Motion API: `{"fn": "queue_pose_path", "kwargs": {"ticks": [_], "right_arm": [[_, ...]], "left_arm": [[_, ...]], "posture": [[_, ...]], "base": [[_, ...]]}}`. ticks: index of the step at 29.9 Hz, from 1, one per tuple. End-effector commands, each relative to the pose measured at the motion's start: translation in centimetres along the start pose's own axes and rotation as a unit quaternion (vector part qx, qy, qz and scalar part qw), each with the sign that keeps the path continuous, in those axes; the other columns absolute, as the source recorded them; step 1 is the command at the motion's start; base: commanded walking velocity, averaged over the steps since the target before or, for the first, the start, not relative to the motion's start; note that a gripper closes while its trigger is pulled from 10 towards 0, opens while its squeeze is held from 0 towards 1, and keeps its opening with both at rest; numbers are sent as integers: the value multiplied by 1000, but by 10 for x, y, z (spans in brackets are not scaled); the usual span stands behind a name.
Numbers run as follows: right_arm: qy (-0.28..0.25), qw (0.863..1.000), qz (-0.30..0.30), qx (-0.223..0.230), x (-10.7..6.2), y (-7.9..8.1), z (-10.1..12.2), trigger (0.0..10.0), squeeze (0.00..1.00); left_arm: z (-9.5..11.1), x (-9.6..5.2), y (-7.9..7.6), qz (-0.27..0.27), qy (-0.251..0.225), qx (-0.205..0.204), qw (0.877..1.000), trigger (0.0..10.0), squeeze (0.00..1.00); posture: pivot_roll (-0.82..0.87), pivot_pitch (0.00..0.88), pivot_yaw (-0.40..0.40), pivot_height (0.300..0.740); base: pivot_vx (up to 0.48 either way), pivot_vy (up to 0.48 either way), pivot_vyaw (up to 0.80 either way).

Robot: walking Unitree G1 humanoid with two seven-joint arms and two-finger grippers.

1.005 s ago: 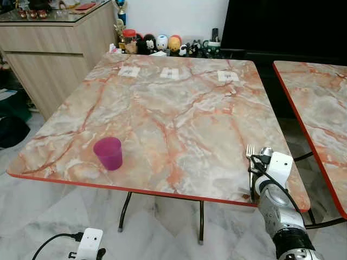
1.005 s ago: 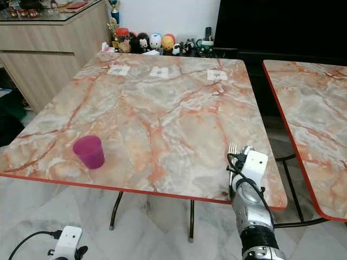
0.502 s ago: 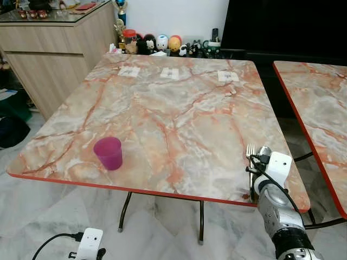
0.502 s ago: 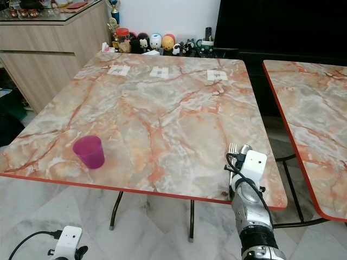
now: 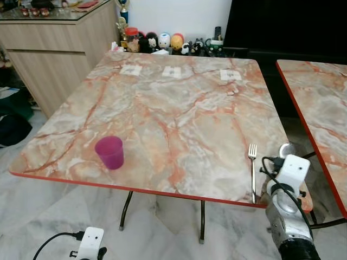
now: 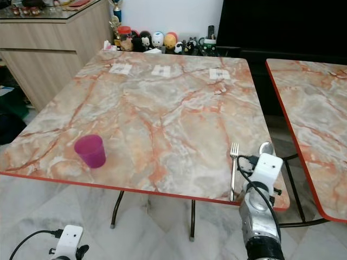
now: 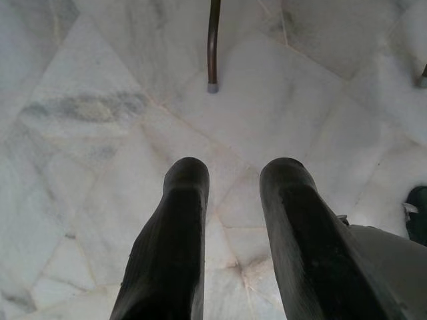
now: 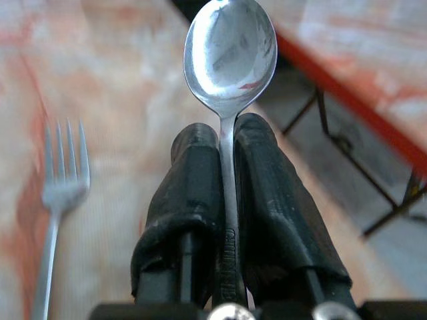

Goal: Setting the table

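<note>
Table: marbled top, red edge; a second table stands to the right.
Fork: lies flat near the table's front right corner, tines pointing away from the robot, handle end at the front edge.
Spoon: clamped by the handle between the two black fingers, bowl sticking out past the tips, just beside the fork on its right.
Right gripper: closed tight on the spoon, at the table's front right corner.
Left gripper: hangs low over the floor, fingers parted, nothing between them.
Cup: purple, upright, near the front left edge, well apart from the fork.
Far edge: three white cards in a row; small figurines behind.
</note>
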State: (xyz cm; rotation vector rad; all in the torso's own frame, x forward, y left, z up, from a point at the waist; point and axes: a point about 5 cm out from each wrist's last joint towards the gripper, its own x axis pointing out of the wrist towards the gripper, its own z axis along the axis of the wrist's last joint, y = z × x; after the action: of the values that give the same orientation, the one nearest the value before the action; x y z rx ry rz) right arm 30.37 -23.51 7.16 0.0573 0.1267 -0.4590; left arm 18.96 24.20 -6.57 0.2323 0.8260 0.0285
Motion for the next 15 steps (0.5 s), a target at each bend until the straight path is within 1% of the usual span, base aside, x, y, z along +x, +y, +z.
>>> {"fn": "queue_pose_path", "kwargs": {"ticks": [1, 3, 4, 6, 8, 9, 10, 12, 14, 15], "right_arm": [[-23, 1000, 11, -2, -1, 0, 7, 10000, 0], [-41, 999, 36, -2, -4, 4, 10, 10000, 0], [-63, 995, 79, 0, -7, 12, 15, 10000, 0], [-74, 992, 102, 3, -10, 17, 18, 10000, 0], [-103, 985, 138, 13, -15, 24, 27, 10000, 0], [-103, 985, 138, 13, -15, 24, 27, 10000, 0], [-119, 981, 153, 16, -18, 27, 31, 10000, 0], [-130, 977, 166, 12, -21, 31, 35, 10000, 0], [-155, 970, 188, -8, -26, 38, 40, 10000, 0], [-158, 968, 192, -14, -27, 39, 40, 10000, 0]], "left_arm": [[-3, -1, -2, -6, 6, 0, 1000, 10000, 0], [-3, -1, -2, -6, 7, 0, 1000, 10000, 0], [-4, -1, -2, -5, 8, 1, 1000, 10000, 0], [-4, -1, -2, -5, 8, 1, 1000, 10000, 0], [-4, -1, -1, -2, 11, 4, 1000, 10000, 0], [-4, -1, -1, -2, 11, 4, 1000, 10000, 0], [-5, -1, -1, 0, 14, 7, 1000, 10000, 0], [-5, -1, -1, 0, 15, 8, 1000, 10000, 0], [-7, -1, 0, 3, 21, 15, 1000, 10000, 0], [-7, -1, 0, 4, 22, 16, 1000, 10000, 0]], "posture": [[84, 0, -20, 740], [84, 0, -20, 740], [84, 0, -20, 740], [84, 0, -20, 740], [83, 0, -21, 740], [83, 0, -21, 740], [83, 0, -21, 740], [80, 0, -20, 740], [79, 0, -20, 740], [79, 0, -20, 740]], "base": [[0, 0, 0], [0, 0, 0], [0, 0, 0], [0, 0, 0], [0, 0, 0], [0, 0, 0], [0, 0, 0], [0, 0, 0], [0, 0, 0], [0, 0, 0]]}}
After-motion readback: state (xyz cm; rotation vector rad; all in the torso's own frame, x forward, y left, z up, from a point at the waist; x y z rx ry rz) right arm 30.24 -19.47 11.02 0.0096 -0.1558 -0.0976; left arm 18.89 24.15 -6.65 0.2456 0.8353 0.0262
